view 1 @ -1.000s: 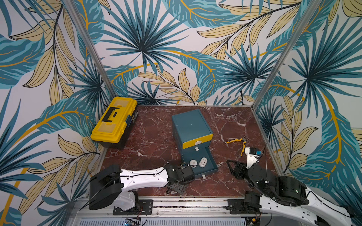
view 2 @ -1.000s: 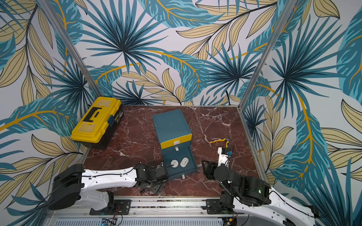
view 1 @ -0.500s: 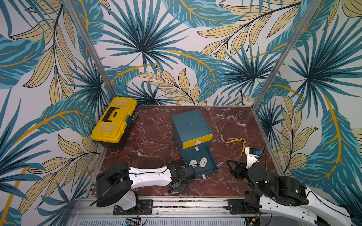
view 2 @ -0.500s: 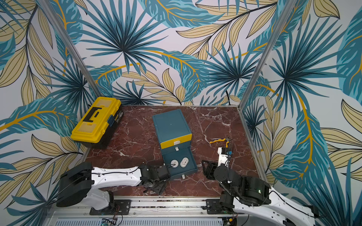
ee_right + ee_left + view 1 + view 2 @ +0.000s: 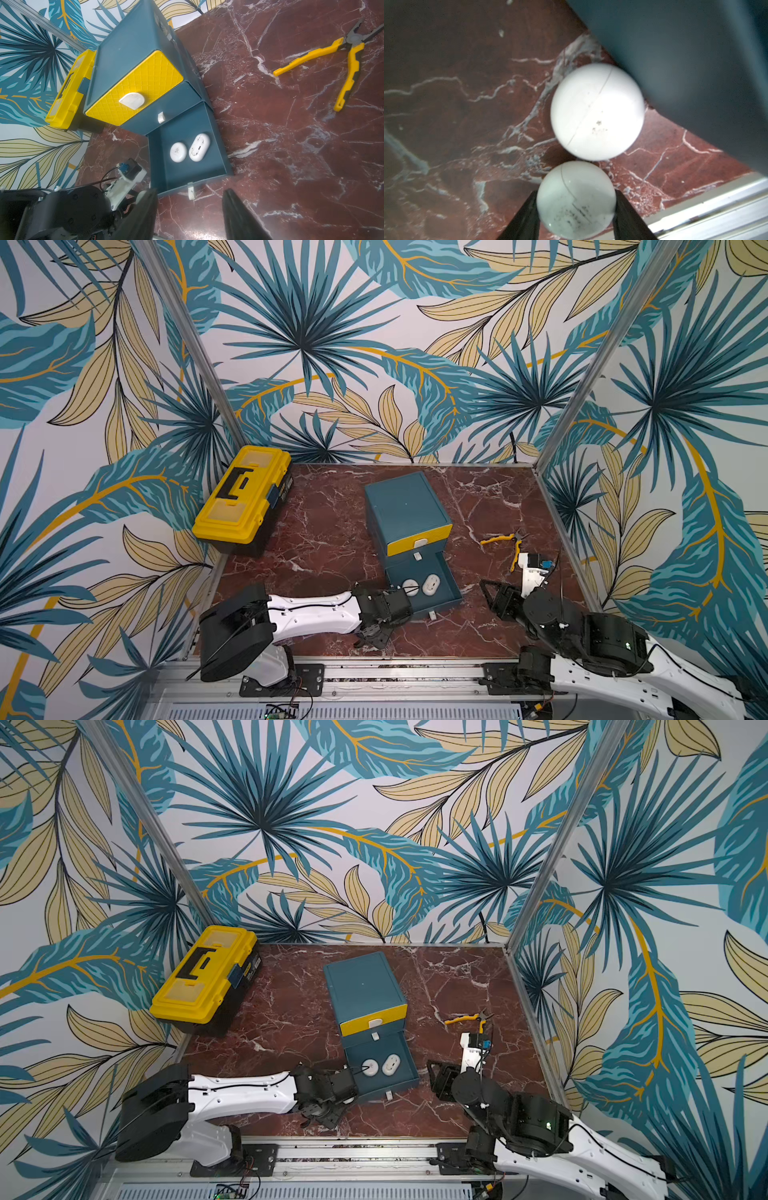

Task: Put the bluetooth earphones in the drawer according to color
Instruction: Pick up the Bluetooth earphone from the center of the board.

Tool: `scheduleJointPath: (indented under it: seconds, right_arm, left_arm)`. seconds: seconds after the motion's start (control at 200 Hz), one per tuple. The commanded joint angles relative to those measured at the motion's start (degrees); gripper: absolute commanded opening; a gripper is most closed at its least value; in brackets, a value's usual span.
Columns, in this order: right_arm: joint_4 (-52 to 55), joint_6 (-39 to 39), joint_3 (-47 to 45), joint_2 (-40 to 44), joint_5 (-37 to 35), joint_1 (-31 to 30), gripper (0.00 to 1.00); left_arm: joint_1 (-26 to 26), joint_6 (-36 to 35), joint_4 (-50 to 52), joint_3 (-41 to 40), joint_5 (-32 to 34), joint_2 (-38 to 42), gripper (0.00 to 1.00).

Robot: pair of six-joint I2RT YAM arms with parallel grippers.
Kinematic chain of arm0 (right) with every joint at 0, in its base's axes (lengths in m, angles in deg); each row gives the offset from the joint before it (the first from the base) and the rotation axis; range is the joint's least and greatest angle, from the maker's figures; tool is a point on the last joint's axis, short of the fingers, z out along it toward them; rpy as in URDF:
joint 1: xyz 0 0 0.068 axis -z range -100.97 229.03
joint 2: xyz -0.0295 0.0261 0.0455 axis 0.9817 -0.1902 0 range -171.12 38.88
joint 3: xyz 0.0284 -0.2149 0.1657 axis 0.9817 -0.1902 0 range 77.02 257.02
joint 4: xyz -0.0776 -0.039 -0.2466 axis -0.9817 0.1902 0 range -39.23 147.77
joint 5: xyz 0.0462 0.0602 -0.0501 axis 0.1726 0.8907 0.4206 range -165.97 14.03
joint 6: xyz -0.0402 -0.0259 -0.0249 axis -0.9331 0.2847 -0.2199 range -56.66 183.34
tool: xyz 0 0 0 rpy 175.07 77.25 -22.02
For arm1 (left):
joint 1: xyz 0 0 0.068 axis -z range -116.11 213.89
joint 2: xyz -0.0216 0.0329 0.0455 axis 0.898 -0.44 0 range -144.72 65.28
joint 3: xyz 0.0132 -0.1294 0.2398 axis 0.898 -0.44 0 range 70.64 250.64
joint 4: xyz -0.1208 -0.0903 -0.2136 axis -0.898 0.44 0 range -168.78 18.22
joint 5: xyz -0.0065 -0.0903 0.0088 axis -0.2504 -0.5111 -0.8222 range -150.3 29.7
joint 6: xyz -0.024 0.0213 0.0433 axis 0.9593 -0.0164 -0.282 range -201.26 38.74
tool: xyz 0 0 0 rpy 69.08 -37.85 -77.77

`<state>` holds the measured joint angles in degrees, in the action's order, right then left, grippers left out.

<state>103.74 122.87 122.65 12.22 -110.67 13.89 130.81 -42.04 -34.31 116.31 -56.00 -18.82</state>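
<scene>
Left wrist view: left end effector (image 5: 576,193) squeezes a white earphone case (image 5: 576,201); top views: right end effector (image 5: 190,192), 4 o'clock from the drawer (image 5: 405,506), is open, empty.

The smooth white plastic earphone cases (image 5: 597,112) look glossy, flecked with dark scuffs; the white-veined red marble-look worktop (image 5: 456,104) is polished; the teal plastic drawer cabinet (image 5: 128,47) is matt, its yellow front (image 5: 141,83) diamond-embossed.

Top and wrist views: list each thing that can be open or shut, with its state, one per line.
Top drawer: shut.
Middle drawer: shut.
Bottom drawer: pulled out, two white earphone cases inside.
Toolbox: lid closed.
Pliers: handles spread.
Left claw: shut on loose white earphone case on the table.
Right claw: open, empty.
</scene>
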Motion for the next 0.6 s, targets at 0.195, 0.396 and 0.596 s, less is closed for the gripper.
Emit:
scheduleJointPath:
  seconds: [0.195, 0.396, 0.596]
  right_arm:
    - [0.0, -0.6, -0.2, -0.5, -0.9, -0.2, 0.56]
    - [-0.2, -0.7, -0.5, -0.8, -0.9, -0.2, 0.56]
    - [-0.8, -0.3, -1.6, -0.3, -0.7, -0.2, 0.56]
  left_arm:
    - [1.9, -0.4, 13.9, 7.5, 6.5, 9.0, 0.50]
    - [3.9, -3.6, 12.4, 13.9, 10.8, 12.7, 0.51]
    - [4.1, -9.7, 2.9, 17.2, 14.2, 6.6, 0.51]
